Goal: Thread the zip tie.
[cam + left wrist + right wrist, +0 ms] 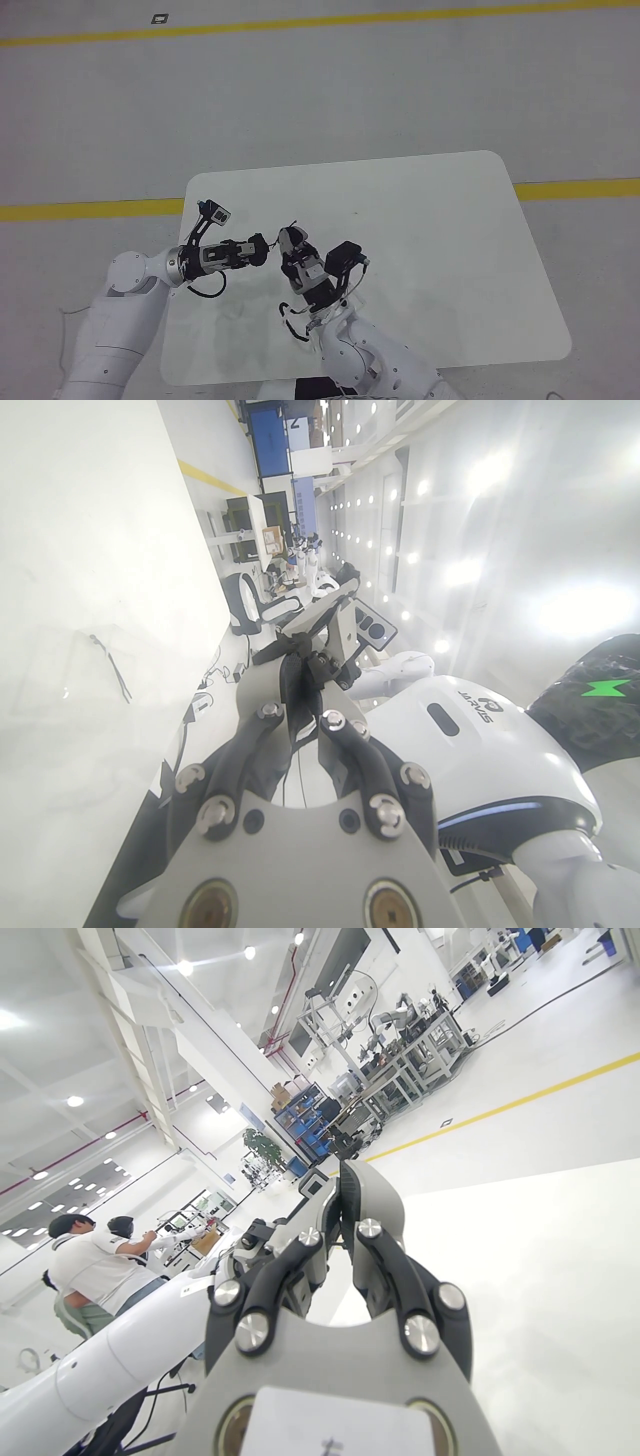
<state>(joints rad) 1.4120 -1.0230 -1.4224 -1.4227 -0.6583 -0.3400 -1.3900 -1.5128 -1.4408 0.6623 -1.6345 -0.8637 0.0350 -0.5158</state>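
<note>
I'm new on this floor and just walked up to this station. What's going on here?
A two-armed robot is working on a zip tie above the white table. The right claw is shut, with the thin black zip tie poking out past its tips. The left claw is shut too and sits tip to tip with it. Whether the tie is threaded yet is too small to tell.
</note>
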